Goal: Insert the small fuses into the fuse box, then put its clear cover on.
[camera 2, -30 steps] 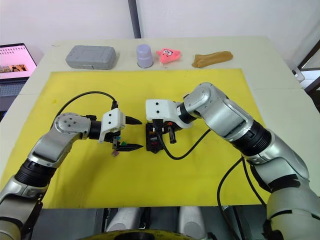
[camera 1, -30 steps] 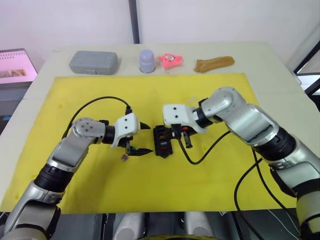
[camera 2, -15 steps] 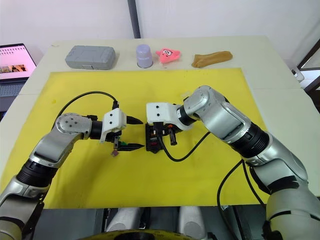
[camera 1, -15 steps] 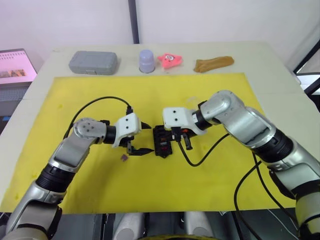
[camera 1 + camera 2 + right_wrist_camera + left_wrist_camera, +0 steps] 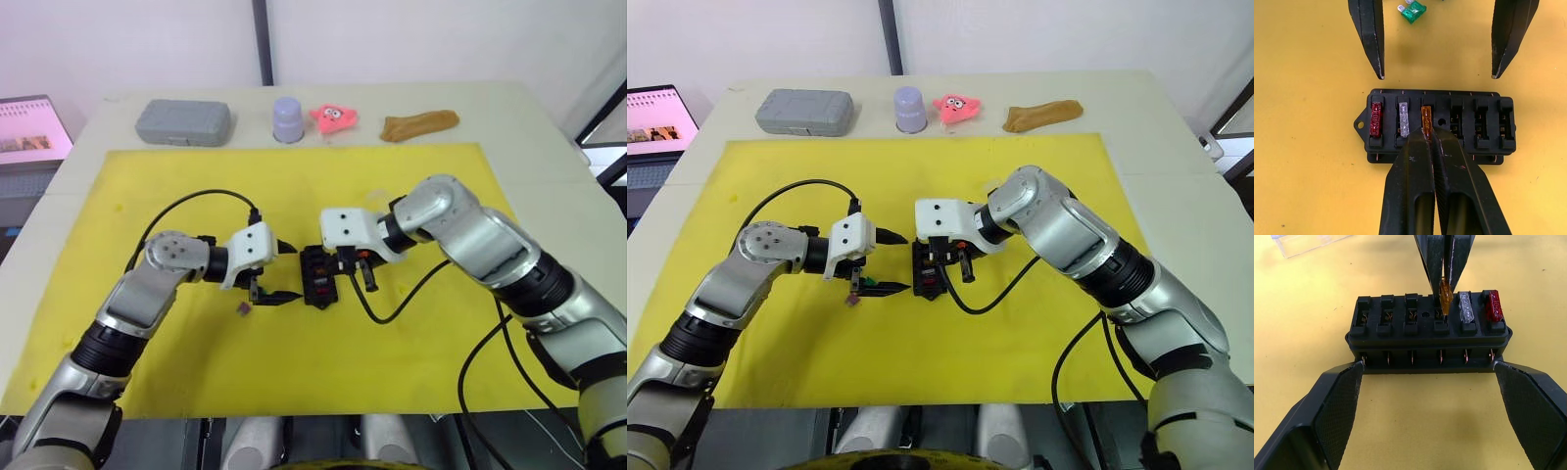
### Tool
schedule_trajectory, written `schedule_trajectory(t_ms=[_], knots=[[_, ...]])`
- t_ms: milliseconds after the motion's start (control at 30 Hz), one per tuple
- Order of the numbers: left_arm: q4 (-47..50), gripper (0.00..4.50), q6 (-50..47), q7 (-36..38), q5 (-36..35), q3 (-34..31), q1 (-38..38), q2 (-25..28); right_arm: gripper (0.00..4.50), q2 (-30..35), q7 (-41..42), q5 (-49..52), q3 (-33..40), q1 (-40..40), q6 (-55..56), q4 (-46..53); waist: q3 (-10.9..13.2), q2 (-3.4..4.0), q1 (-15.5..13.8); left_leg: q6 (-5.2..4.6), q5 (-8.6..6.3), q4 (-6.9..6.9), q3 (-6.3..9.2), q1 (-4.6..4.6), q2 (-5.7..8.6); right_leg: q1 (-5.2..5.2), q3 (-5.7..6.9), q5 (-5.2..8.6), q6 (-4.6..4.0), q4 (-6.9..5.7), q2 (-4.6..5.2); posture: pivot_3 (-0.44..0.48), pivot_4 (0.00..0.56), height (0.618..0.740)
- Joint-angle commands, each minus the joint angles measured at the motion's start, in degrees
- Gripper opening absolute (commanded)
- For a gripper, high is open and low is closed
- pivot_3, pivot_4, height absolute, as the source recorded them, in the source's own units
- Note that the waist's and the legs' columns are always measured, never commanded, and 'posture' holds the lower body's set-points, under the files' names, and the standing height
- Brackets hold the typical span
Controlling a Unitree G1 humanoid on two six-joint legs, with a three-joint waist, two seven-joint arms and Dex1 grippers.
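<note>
Your right gripper (image 5: 1429, 131) pinches a small orange plastic fuse (image 5: 1425, 117) in a slot of the black plastic fuse box (image 5: 1440, 126) in the middle of the yellow mat (image 5: 392, 176). Red (image 5: 1375, 119) and grey (image 5: 1403, 120) fuses sit beside it. Your left gripper (image 5: 1427, 377) is wide open by the box. A green fuse (image 5: 1413, 11) lies nearby.

Beige table (image 5: 1176, 176) w/ yellow mat (image 5: 1019, 343), grey case (image 5: 804, 111), lilac cup (image 5: 910, 109), pink toy (image 5: 957, 107), brown cloth (image 5: 1043, 115).
</note>
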State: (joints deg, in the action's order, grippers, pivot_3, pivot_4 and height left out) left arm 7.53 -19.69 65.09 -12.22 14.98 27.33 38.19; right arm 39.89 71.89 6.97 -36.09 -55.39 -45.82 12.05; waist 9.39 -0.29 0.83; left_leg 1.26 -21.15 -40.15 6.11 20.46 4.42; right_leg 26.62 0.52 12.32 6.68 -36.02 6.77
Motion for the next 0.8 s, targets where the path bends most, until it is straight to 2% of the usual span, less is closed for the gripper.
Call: schedule_trajectory(t_ms=[33, 800], knots=[[2.4, 4.45, 0.1, 0.1, -0.1, -0.1, 0.0, 0.0, 0.00, -0.3, 0.2, -0.4, 2.0, -1.7, 0.4, 0.8, 0.0, 0.00, 0.0, 0.00, 0.00, 0.00, 0.00, 0.00, 0.00, 0.00, 0.00, 0.00, 0.00, 0.00, 0.00, 0.000, 0.150, 0.740], [2.8, 4.45, -0.1, -0.5, 0.2, -0.2, -0.1, -0.1, 0.00, -1.3, 1.1, -2.4, 0.2, 0.0, 2.0, -1.6, 0.0, 0.00, 0.0, 0.00, 0.00, -0.01, 0.00, -0.01, 0.00, -0.02, 0.00, 0.00, 0.00, 0.00, 0.00, 0.000, 0.150, 0.740]])
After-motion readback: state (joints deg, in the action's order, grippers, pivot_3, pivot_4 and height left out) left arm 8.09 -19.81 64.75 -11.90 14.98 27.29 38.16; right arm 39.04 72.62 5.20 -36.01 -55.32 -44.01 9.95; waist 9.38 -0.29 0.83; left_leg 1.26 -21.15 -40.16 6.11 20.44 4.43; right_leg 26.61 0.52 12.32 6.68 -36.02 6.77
